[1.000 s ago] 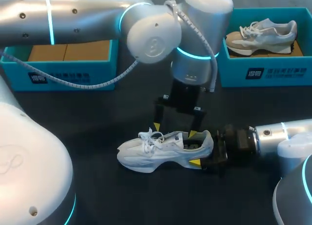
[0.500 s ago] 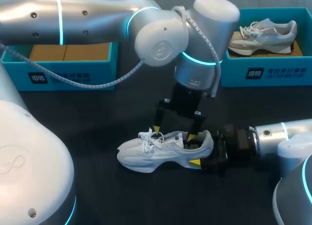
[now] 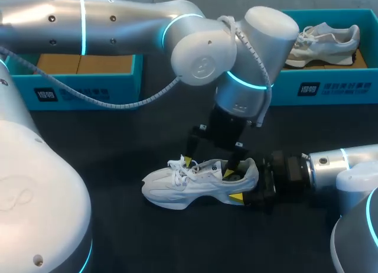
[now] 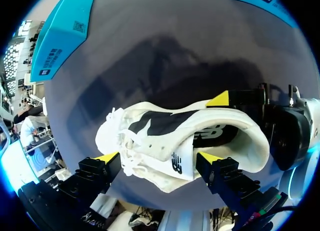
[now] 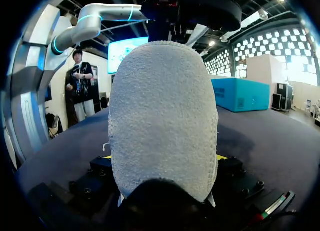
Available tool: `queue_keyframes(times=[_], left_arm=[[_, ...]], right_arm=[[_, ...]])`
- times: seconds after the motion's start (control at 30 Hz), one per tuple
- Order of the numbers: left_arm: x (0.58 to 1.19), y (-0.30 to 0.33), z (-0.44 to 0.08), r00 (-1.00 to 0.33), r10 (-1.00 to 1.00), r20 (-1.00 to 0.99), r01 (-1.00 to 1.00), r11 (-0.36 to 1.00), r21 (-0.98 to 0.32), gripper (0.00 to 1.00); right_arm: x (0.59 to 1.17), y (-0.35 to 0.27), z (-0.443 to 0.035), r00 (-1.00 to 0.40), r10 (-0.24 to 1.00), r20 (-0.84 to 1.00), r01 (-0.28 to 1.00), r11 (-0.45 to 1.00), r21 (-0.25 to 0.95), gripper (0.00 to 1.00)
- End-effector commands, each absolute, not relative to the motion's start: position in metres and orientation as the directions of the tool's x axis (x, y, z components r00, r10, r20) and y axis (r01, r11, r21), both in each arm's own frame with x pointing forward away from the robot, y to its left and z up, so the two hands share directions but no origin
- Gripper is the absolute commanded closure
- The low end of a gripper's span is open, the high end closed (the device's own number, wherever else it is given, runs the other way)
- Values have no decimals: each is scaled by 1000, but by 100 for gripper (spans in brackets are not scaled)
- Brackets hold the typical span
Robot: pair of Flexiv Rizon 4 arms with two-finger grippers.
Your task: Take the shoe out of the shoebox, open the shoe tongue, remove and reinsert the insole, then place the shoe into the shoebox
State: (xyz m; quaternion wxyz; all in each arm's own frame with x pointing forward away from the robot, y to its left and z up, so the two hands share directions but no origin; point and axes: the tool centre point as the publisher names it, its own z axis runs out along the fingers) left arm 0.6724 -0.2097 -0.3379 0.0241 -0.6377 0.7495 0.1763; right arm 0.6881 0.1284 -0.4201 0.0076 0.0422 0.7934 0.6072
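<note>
A white shoe stands upright on the dark table, toe to the left. My right gripper comes in from the right and is shut on its heel; in the right wrist view the heel fills the space between the fingers of that gripper. My left gripper hangs open over the shoe. One yellow tip sits by the laces and the other dips into the shoe's opening. In the left wrist view the left gripper straddles the tongue and collar of the shoe.
A blue shoebox at the back right holds a second shoe. Another blue box with brown cardboard inside stands at the back left. My left arm's elbow hangs over the table's middle.
My left arm has come down and a little to the right, bringing its open fingers onto the shoe. The right gripper and the shoe have stayed in place.
</note>
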Motion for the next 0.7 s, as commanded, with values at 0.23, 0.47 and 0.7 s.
queue_keyframes(times=[0.23,0.47,0.7], left_arm=[[673,-204,-338,-187,-942,-278,-963,120,241,9],[674,-198,-336,-193,-936,-293,-963,123,241,15],[676,-194,-332,-182,-942,-281,-962,113,247,25]], right_arm=[[688,129,-420,-996,77,40,59,264,963,100],[688,129,-420,-996,77,40,59,264,963,100],[688,129,-420,-996,77,40,59,264,963,100]])
